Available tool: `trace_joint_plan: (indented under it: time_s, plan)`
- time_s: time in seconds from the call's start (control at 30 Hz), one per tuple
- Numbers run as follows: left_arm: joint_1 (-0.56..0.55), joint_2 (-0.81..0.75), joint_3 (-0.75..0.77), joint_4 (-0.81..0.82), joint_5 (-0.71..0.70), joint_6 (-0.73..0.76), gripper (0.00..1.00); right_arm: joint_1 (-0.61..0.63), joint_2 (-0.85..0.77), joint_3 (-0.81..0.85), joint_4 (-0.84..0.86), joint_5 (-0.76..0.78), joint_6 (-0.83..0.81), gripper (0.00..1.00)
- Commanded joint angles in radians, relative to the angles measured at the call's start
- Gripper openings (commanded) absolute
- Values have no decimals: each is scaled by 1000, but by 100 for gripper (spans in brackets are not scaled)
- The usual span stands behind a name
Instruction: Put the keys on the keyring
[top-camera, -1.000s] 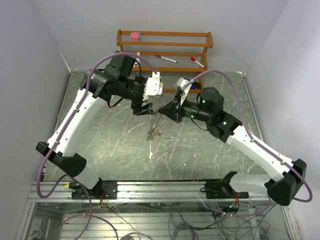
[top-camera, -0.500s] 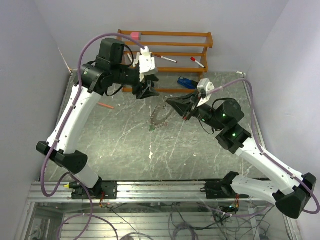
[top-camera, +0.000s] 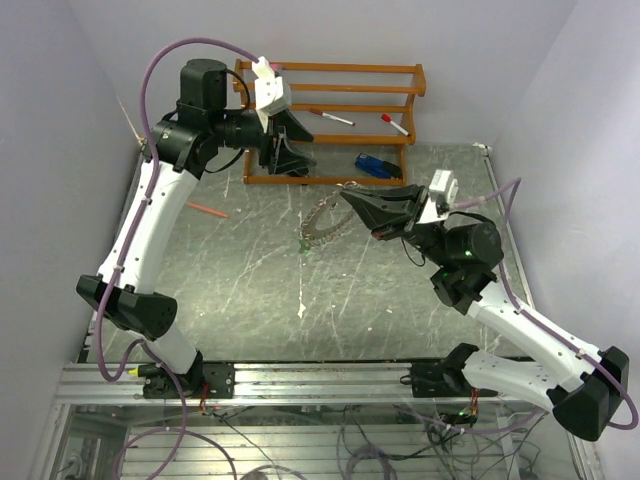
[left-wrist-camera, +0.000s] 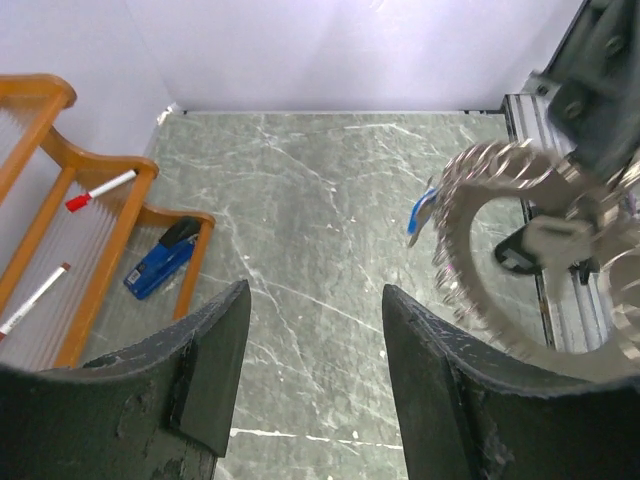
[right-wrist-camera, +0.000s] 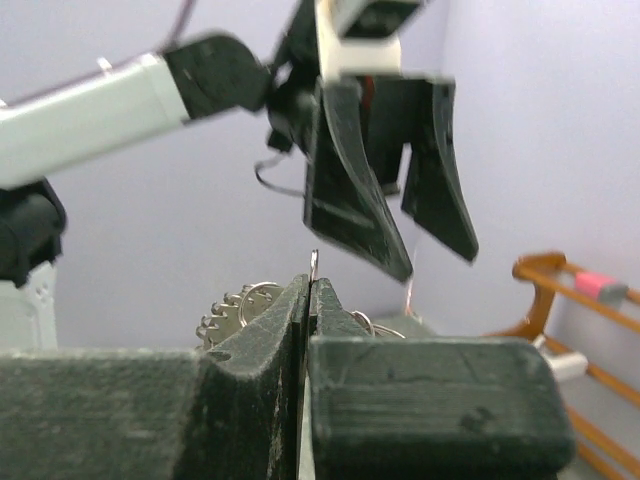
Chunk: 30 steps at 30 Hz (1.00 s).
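Overhead view: we see the right gripper (top-camera: 347, 197) clamped on the keyring (top-camera: 322, 222), the left gripper (top-camera: 287, 148) by the rack (top-camera: 330, 68). Left wrist view: jaws apart, empty; a blue-tagged key (left-wrist-camera: 422, 212) at the ring's rim. Right wrist view: jaws meet on the ring's wire.

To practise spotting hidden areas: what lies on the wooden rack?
Two red-capped pens and a pink block on the rack. The left gripper covers its lower left corner, so anything there is hidden.
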Motion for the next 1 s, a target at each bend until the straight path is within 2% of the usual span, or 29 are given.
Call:
trace_joint_plan:
  time_s: [0.0, 0.17, 0.47, 0.97]
  plan:
    - [12, -16, -73, 62, 85, -16, 66, -13, 3, 37, 221, -44, 94, 0]
    - [11, -19, -141, -50, 207, 164, 67, -16, -9, 36, 172, -31, 142, 0]
    - [-66, -6, -154, -149, 327, 282, 73, -16, 6, 2, 147, -18, 204, 0]
    - [-115, -17, -235, -99, 349, 217, 78, -15, 49, -26, 143, -17, 228, 0]
